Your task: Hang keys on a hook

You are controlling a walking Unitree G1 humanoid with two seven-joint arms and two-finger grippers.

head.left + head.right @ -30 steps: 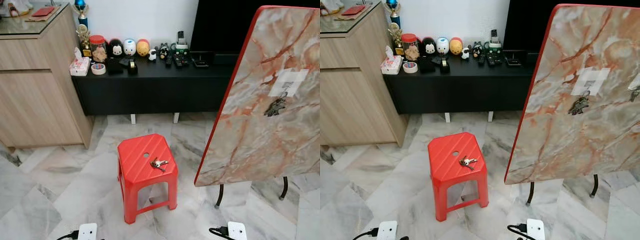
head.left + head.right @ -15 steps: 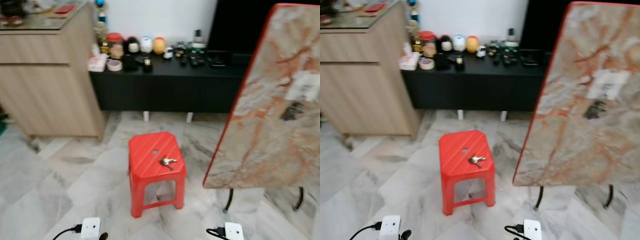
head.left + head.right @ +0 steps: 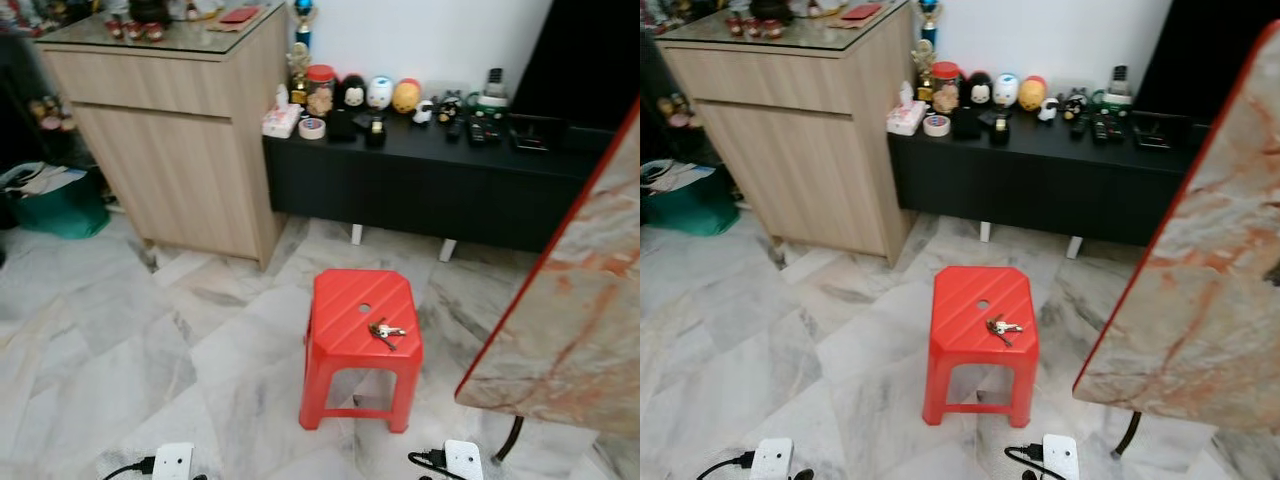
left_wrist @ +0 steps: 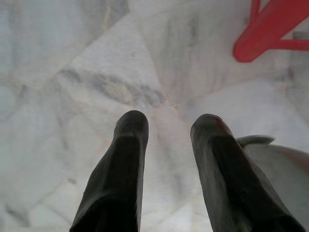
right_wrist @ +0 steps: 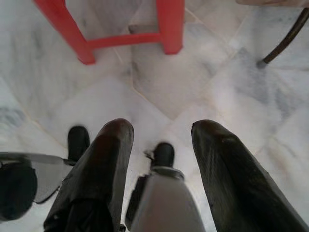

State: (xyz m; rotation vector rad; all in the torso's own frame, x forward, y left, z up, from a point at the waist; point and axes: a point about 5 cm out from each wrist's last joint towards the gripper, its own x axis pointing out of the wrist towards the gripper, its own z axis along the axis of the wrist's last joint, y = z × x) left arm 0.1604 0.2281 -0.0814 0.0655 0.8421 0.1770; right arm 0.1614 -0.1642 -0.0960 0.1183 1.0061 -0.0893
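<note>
Marble floor [image 3: 120, 340] nearest, both claws parted and empty, keys waiting beyond.
Left claw [image 4: 166, 123] and right claw [image 5: 157, 128] hang over tile; the keys [image 3: 385, 331], a small silvery bunch, lie centre-right on the red stool [image 3: 345, 310]. Thin and flat, they may skid off its ribbed top if nudged.

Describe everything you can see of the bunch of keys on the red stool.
The bunch of keys is small and metallic, silvery with a darker part, its pieces splayed flat. It lies on the ribbed top of the red plastic stool, toward the robot's right, just beside the round hole in the seat. Nothing else touches it. Finer detail such as a ring or tag is too small to tell.
</note>
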